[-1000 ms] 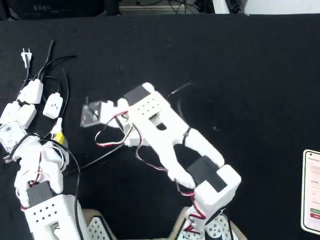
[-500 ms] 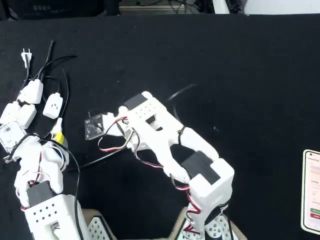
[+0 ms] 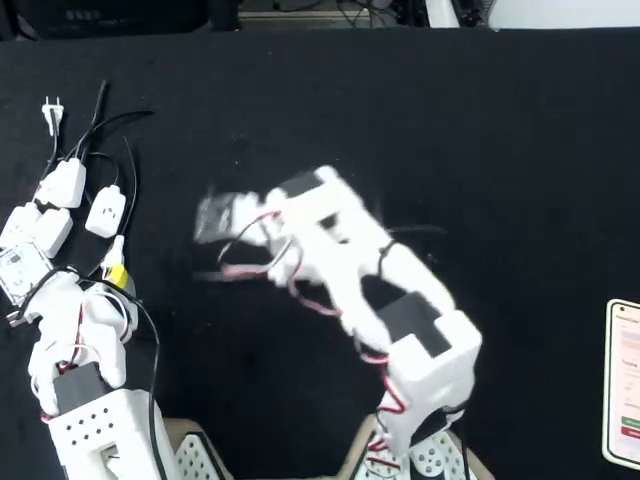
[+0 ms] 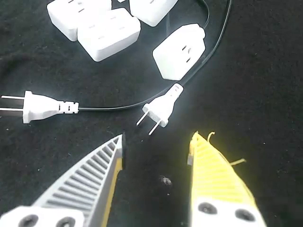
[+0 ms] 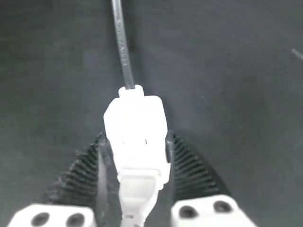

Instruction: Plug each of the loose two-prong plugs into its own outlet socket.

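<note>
My right gripper (image 5: 135,137) is shut on a white socket block (image 5: 136,137) with a black cord (image 5: 120,45). A narrower white piece sticks out of the block's near end. From above, that gripper (image 3: 225,215) hangs blurred over the table's middle. My left gripper (image 4: 157,139) is open, one finger grey, one yellow, just short of a loose two-prong plug (image 4: 158,111). A second loose plug (image 4: 40,108) lies beside it. Several white sockets (image 4: 180,51) sit beyond them. In the high view the left gripper (image 3: 100,285) is at the left edge by the sockets (image 3: 106,212).
A third plug (image 3: 52,112) lies at the far left with black cords (image 3: 110,125) looping around the sockets. A phone-like slab (image 3: 625,380) lies at the right edge. The dark table (image 3: 500,150) stretches wide on the right.
The right arm first drew back toward the front, then swung up and to the right with the block in its gripper. The left arm has stayed put.
</note>
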Available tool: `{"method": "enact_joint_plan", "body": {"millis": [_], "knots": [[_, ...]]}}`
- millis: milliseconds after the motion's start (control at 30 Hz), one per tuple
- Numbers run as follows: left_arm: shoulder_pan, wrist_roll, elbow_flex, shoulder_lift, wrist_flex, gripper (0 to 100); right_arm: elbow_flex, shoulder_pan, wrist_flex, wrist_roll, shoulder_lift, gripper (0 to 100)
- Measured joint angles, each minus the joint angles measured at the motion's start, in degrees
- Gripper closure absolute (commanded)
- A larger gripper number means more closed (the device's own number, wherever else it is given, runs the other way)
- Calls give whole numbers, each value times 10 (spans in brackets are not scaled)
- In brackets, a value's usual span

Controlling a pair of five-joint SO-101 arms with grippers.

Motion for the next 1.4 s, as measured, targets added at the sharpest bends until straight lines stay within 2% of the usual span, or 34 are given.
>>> {"method": "enact_joint_plan", "body": {"millis": [100, 333, 500, 700, 967, 1233, 1400], "knots": [[0, 0, 0, 0, 0, 770, -43, 63, -2, -73, -7, 988], [0, 0, 0, 0, 0, 770, -107, 229, -2, -309, -30, 987], [0, 0, 0, 0, 0, 770, -170, 355, -2, -384, -14, 987], [0, 0, 0, 0, 0, 770, -293, 459, 3, -404, 89, 987], [0, 0, 0, 0, 0, 770, -558, 538, 77, -404, 299, 987], [0, 0, 0, 0, 0, 770, -859, 566, 121, -354, 511, 987], [0, 0, 0, 0, 0, 770, -958, 569, 154, -352, 576, 964]]}}
